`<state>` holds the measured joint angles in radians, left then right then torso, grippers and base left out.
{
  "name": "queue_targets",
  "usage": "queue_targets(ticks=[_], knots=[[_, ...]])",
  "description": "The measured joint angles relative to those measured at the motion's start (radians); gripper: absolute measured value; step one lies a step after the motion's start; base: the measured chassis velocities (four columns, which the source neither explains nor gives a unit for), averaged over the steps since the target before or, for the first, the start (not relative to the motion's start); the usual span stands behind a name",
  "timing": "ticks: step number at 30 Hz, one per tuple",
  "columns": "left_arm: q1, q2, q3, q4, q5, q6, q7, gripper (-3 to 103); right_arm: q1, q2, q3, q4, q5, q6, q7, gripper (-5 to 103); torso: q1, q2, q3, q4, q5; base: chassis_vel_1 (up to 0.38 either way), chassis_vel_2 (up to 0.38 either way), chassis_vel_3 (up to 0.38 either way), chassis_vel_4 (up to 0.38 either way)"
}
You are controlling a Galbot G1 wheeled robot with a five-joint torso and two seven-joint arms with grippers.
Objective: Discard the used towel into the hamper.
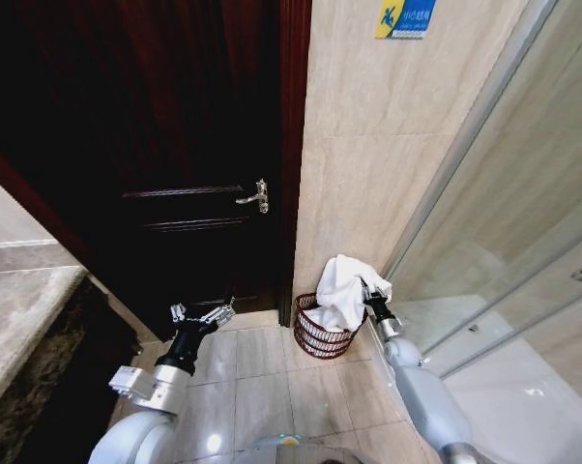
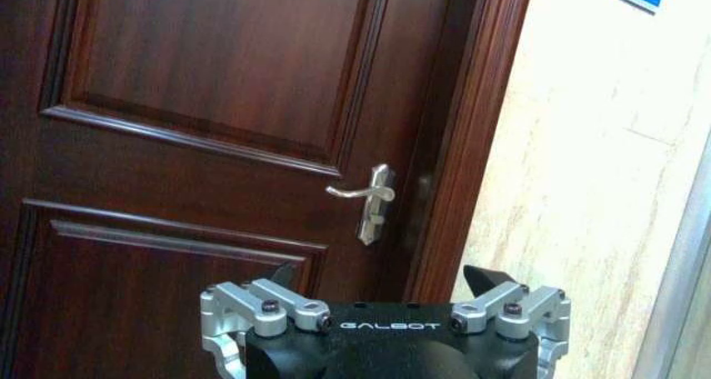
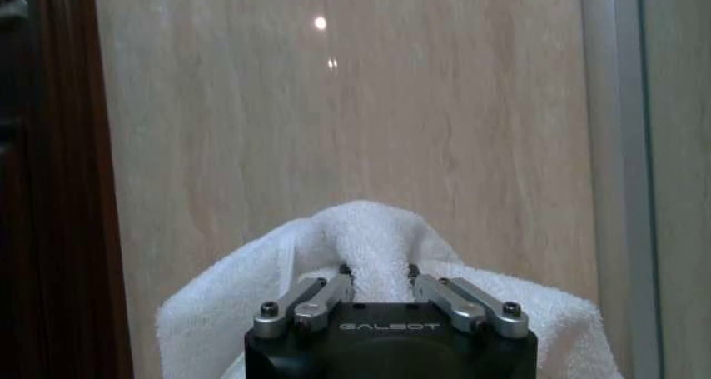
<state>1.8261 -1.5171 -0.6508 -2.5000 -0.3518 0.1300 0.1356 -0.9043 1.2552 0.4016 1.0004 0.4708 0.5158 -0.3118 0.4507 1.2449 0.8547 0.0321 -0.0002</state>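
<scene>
Your right gripper (image 1: 367, 290) pinches the towel (image 1: 341, 290), which drapes into the hamper (image 1: 320, 338) just below; your left gripper (image 1: 202, 314) hangs spread and empty near the door (image 1: 175, 145).

The hamper (image 1: 322, 333) sits on the tiled floor (image 1: 262, 382) in a corner, and everything here is placed from it. Behind it rises the beige tiled wall (image 1: 368, 164), close against its rim. To its robot-right the glass shower partition (image 1: 504, 242) closes that side. To its robot-left stands the dark wooden door (image 1: 175, 145), shut, its lever handle (image 1: 255, 198) well above the rim. The hamper's mouth is covered by the white towel (image 1: 341, 290), pinched in the right tool (image 1: 366, 290). In front of it the floor lies open; the left tool (image 1: 202, 315), fingers spread, hangs near the door, well apart from the hamper.
</scene>
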Motion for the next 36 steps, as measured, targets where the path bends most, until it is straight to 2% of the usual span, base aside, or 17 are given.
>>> queue_targets(ticks=[23, 31, 36], knots=[[0.000, 0.000, 0.000, 0.000, 0.000, 0.000, 0.000, 100, 0.111, 0.030, -0.006, -0.249, -0.093, 0.042, -0.039, 14, 0.000, 0.000, 0.000, 0.0000, 0.0001, 0.000, 0.000, 0.000, 0.000], [0.000, 0.000, 0.000, 0.000, 0.000, 0.000, 0.000, 100, 0.139, 0.039, 0.000, -0.306, -0.166, 0.039, -0.039, 14, 0.000, 0.000, 0.000, 0.0000, 0.0001, 0.000, 0.000, 0.000, 0.000], [0.000, 0.000, 0.000, 0.000, 0.000, 0.000, 0.000, 100, 0.148, 0.046, 0.001, -0.321, -0.207, 0.006, -0.035, 14, 0.000, 0.000, 0.000, 0.0000, 0.0002, 0.000, 0.000, 0.000, 0.000]])
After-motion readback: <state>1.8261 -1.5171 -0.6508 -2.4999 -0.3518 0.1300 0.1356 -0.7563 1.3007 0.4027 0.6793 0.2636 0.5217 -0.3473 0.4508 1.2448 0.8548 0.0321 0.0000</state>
